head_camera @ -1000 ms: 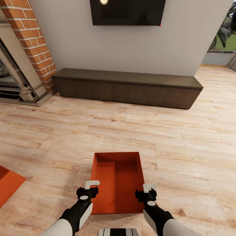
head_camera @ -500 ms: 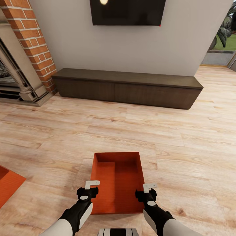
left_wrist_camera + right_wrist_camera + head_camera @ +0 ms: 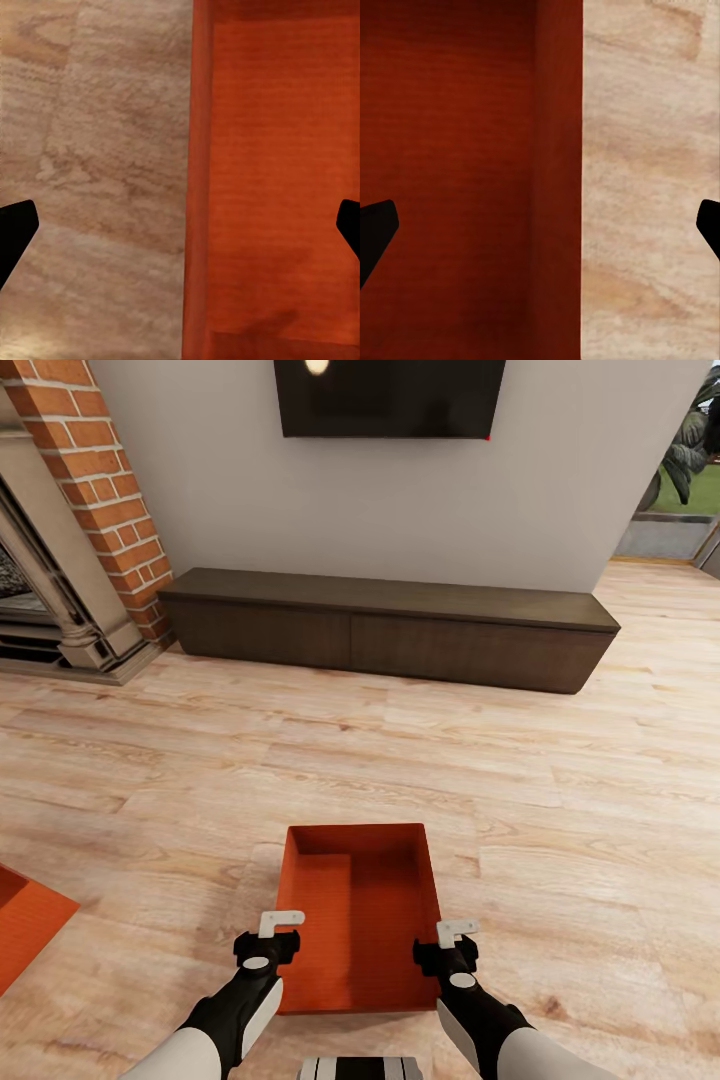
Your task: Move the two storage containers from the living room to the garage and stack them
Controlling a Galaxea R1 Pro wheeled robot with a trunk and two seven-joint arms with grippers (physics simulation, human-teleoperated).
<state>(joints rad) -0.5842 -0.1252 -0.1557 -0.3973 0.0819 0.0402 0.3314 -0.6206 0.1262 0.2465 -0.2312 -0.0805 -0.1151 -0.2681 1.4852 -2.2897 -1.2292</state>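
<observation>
Straddling the container [image 3: 358,920] walls, left hand [image 3: 281,924] and right hand [image 3: 457,933] seemingly spread apart.

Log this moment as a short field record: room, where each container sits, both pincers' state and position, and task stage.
room: living room, wood-plank floor, dark low cabinet, wall TV, brick fireplace
near container: on the floor, open, empty, straight ahead between both arms
second container: on the floor at far left, cut off by the picture's edge
left pincer: open, straddling the near container's left wall
right pincer: open, straddling its right wall
stage: grasp not yet closed, nothing lifted
</observation>
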